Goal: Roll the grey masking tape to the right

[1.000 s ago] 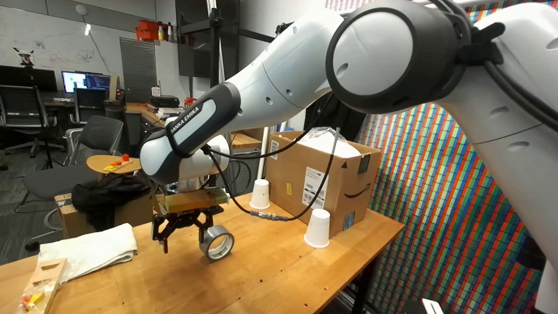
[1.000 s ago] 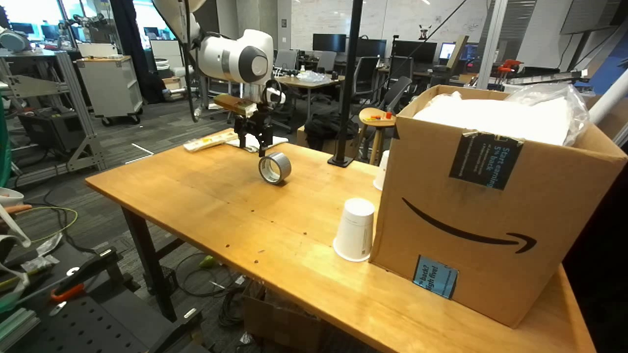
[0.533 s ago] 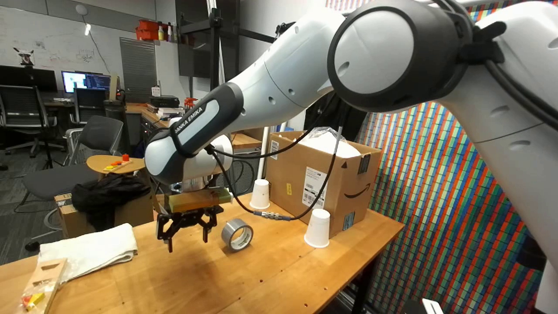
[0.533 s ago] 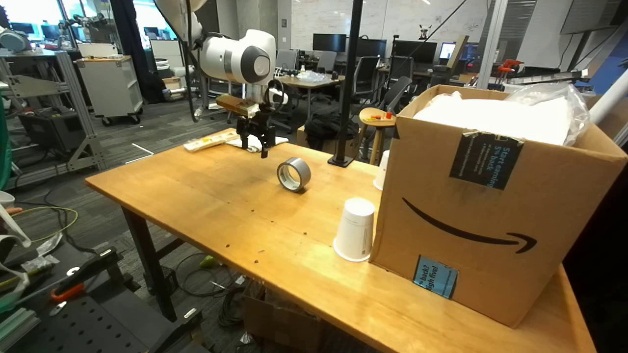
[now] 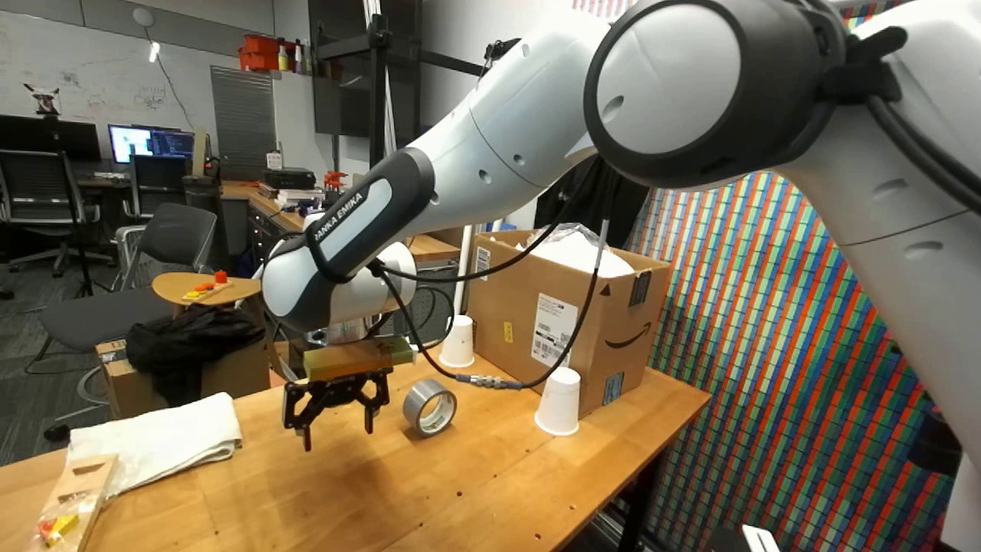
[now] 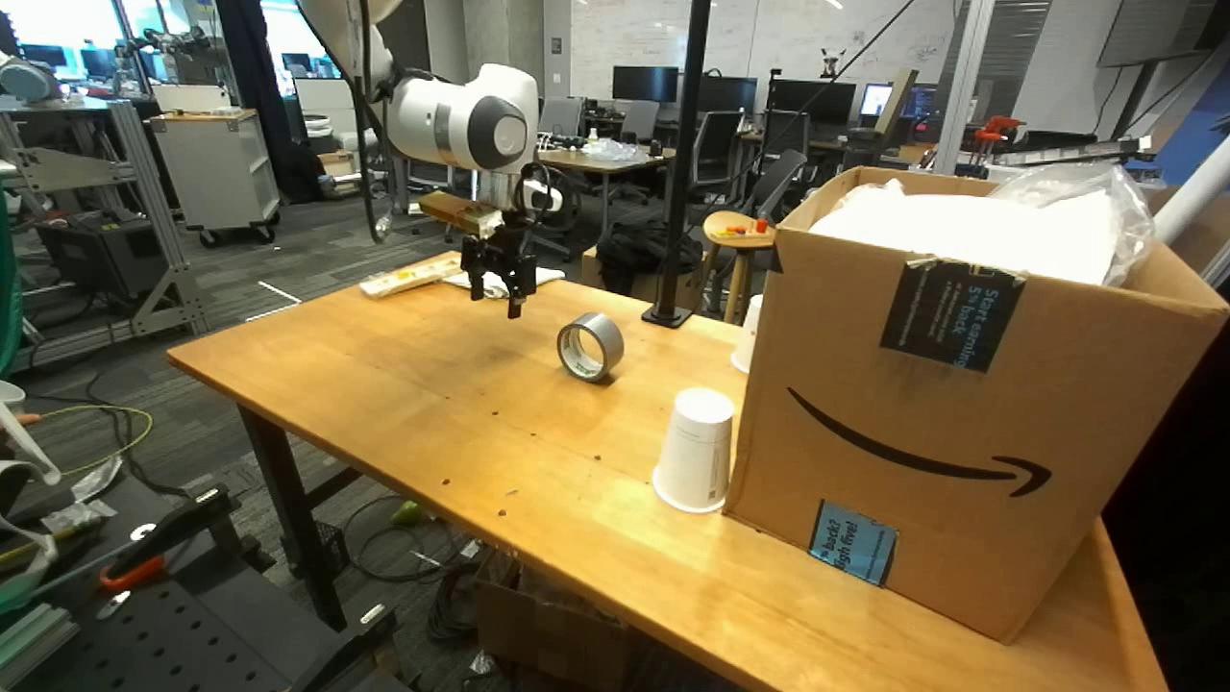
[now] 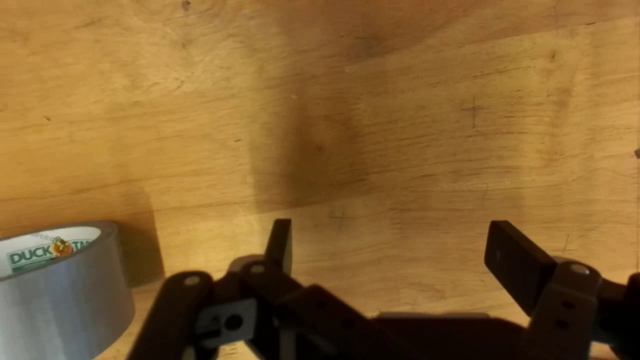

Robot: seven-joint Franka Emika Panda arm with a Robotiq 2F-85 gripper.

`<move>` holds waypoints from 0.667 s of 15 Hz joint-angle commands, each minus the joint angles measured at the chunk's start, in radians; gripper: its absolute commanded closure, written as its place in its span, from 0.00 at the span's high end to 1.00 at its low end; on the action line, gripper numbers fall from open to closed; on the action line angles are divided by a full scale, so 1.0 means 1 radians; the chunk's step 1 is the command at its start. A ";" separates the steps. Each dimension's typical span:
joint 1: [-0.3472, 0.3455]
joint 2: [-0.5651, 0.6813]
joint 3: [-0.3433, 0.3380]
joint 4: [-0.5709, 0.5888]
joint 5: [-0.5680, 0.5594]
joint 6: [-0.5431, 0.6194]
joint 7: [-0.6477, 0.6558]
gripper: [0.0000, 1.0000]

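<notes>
In an exterior view, the gripper (image 5: pixel 338 432) hangs over the wooden table (image 5: pixel 322 510), tips down, jaws spread wide and holding nothing. The grey duct tape (image 5: pixel 416 401) stands on its rolling edge on the table, outside the jaws, to the right of the nearest tip in the picture, with a visible gap.

In an exterior view, the tape is upright on its edge, hollow facing sideways, apart from the jaws and between them and a white paper cup (image 6: pixel 694 452). The cup is upturned, close beside a cardboard box (image 6: pixel 922 413); contact cannot be determined. A black post (image 6: pixel 684 173) rises behind the tape.

In the wrist view, the fingers (image 7: pixel 520 270) are set far apart, wood grain showing between them. The tape sits at lower left, partly cut off, beyond the finger at the picture's left. "DUCK" is legible on its inner wall.
</notes>
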 commanded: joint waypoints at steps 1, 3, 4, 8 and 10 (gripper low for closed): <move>-0.013 -0.051 0.002 -0.056 -0.001 0.041 0.008 1.00; -0.019 -0.051 0.001 -0.055 -0.002 0.047 0.006 1.00; -0.023 -0.052 0.001 -0.055 -0.001 0.049 0.003 1.00; -0.046 -0.059 -0.004 -0.063 0.002 0.061 -0.003 1.00; -0.060 -0.061 -0.007 -0.066 0.003 0.061 -0.009 1.00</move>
